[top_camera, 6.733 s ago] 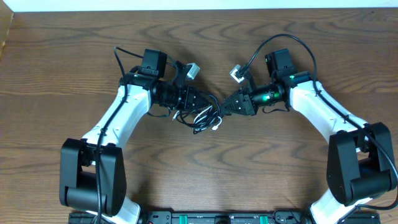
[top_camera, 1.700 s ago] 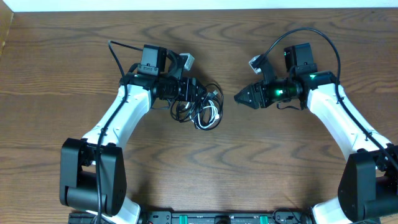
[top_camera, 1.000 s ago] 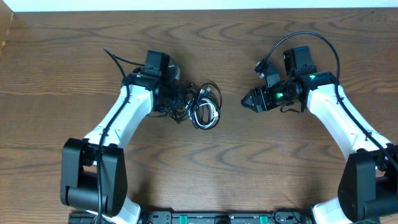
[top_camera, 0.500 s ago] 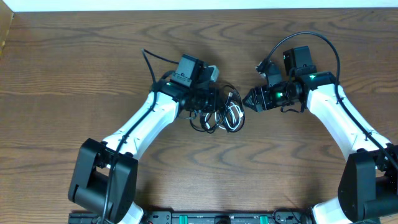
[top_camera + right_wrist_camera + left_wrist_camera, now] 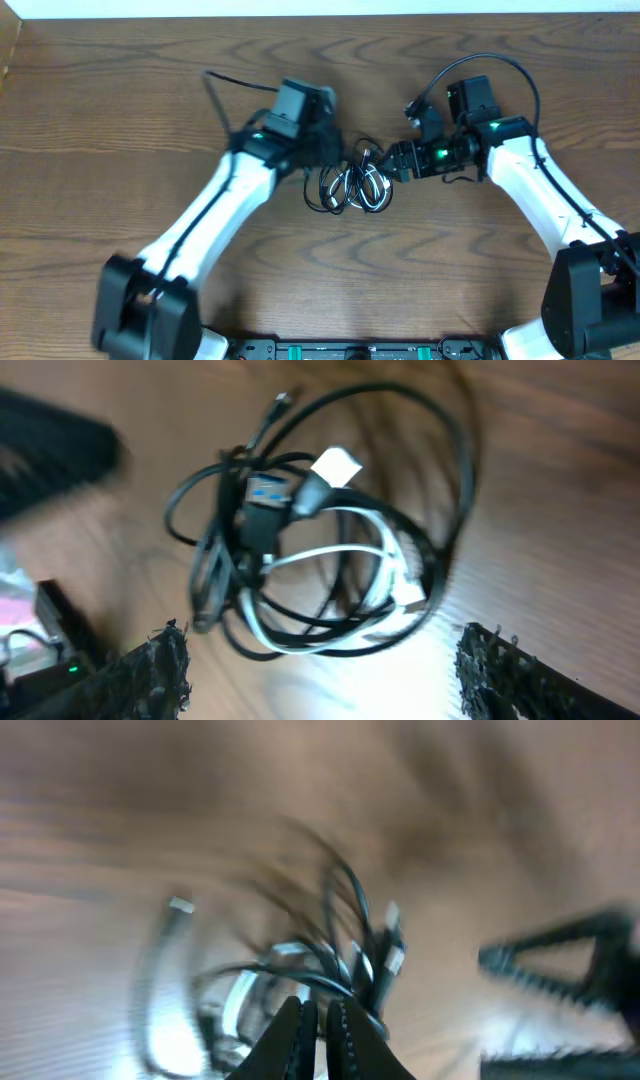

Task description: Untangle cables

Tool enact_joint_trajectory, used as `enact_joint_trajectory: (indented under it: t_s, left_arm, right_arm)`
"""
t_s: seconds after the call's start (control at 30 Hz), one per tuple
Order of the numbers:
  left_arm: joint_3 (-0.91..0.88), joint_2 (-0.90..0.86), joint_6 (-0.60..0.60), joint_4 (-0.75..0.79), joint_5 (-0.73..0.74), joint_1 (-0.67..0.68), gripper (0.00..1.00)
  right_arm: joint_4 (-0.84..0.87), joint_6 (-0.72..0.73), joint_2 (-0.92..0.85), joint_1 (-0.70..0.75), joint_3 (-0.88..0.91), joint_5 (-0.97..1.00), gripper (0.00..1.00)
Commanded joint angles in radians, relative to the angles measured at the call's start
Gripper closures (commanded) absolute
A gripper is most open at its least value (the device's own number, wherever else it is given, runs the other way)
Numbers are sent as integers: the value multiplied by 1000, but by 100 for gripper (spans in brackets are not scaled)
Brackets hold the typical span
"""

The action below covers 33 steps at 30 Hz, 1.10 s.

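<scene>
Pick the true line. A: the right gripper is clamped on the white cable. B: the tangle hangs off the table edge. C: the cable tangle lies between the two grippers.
C: seen from overhead, the cable tangle lies between the left gripper and the wide-open right gripper.

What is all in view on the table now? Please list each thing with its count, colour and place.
table: one, brown wood grain, fills the overhead view
black cable: one, black, looped in a tangle at the table's middle, between the two grippers
white cable: one, white, wound inside the black loops of the same tangle
plugs: at least two in the tangle, one silver-white, one with a blue insert
left arm: one, white and black, reaches from the lower left
right arm: one, white and black, reaches from the lower right
left gripper: one, black, shut, at the tangle's left edge
right gripper: one, black, open, at the tangle's right edge
</scene>
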<state>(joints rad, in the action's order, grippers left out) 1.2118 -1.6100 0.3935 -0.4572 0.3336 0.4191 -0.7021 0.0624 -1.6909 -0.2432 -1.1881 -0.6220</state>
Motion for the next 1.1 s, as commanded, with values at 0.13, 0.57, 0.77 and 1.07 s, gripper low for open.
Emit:
enact_joint_trajectory:
  t_s: [0.13, 0.57, 0.77, 1.07]
  left_arm:
    - [42, 116, 53, -100, -122, -191, 89]
    - [34, 100, -18, -190, -192, -272, 89]
    - [7, 100, -18, -189, -348, -272, 89]
    - [-21, 86, -38, -181, -383, -272, 89]
  right_arm:
    - [34, 145, 2, -116, 16, 71, 19]
    - [344, 461, 2, -292, 205, 325, 70]
    - [380, 433, 23, -227, 193, 196, 99]
    - [552, 294, 30, -39, 193, -382, 99]
